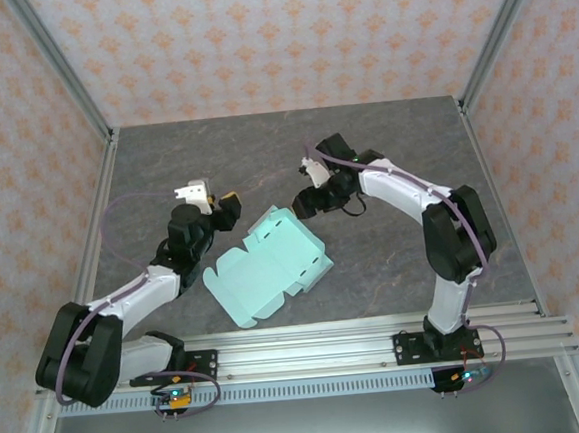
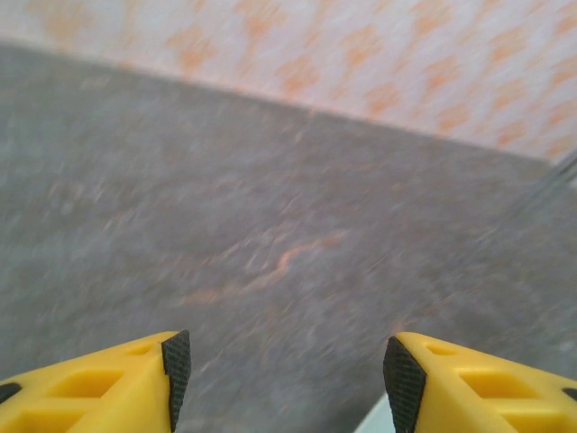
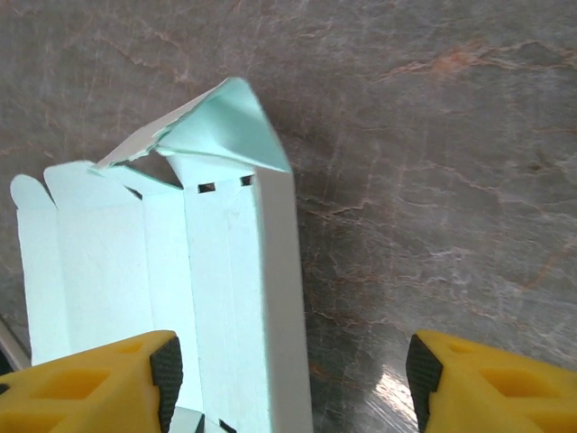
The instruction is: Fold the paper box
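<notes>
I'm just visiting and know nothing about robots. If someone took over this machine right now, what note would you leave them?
Left gripper: open, empty, above the grey stone-patterned table.
Right gripper: open, gripping nothing, poised over the pale mint-green card paper box.
Box: mid-table, between the two arms.
Done: one long side panel is creased upward and an end flap is lifted.
Left: the other panels and tabs lie flat; fold them up and close the box.

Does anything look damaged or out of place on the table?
Yes. The paper box is only half folded, and its end flap stands up in a crooked peak with a ragged, crumpled-looking edge rather than a clean crease.
</notes>
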